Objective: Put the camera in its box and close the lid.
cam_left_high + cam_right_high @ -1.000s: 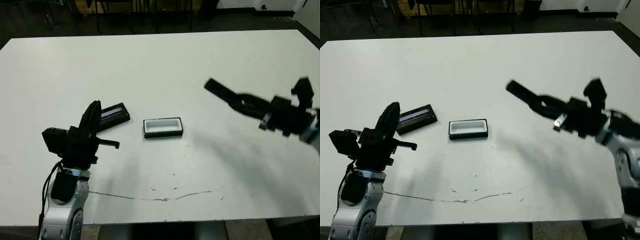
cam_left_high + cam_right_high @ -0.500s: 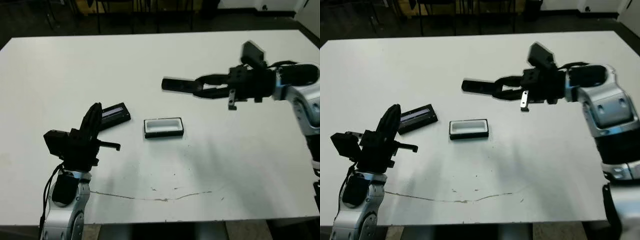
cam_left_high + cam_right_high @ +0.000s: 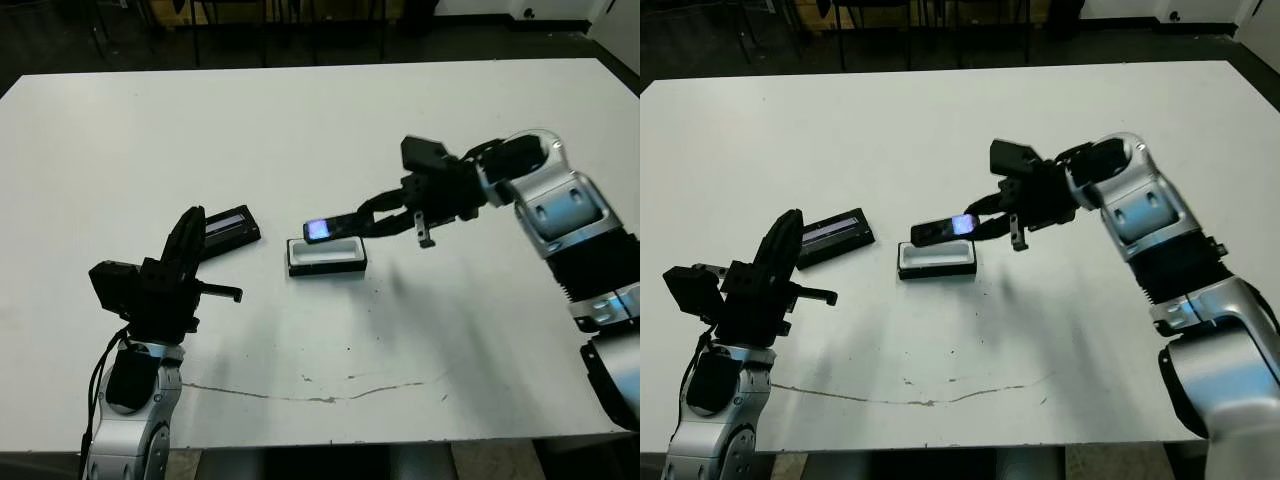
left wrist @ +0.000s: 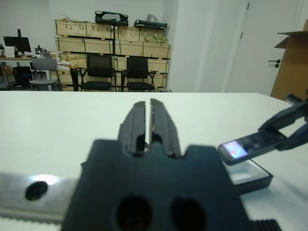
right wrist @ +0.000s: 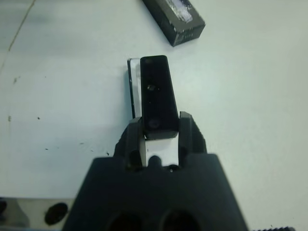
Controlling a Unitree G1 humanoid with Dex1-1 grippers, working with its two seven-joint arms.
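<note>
My right gripper point(image 3: 378, 217) is shut on one end of the camera point(image 3: 338, 225), a thin black bar whose bluish screen point(image 3: 318, 229) glows at the free end. The camera hangs tilted just above the box point(image 3: 327, 258), a shallow black tray with a white inside, and overlaps its far edge. In the right wrist view the camera point(image 5: 157, 96) sticks out between the fingers over the box point(image 5: 135, 91). The lid point(image 3: 232, 224), a black slab with a pale strip, lies flat to the box's left. My left gripper point(image 3: 190, 220) stands shut just in front of the lid, holding nothing.
A thin dark crack point(image 3: 320, 398) runs across the white table point(image 3: 300, 120) near its front edge. Beyond the far edge stand office chairs point(image 4: 101, 72) and stacked crates point(image 4: 110, 41).
My right arm has swung in from the right and come down, bringing the camera over the box with its screen now showing. The left arm, lid and box have stayed put.
</note>
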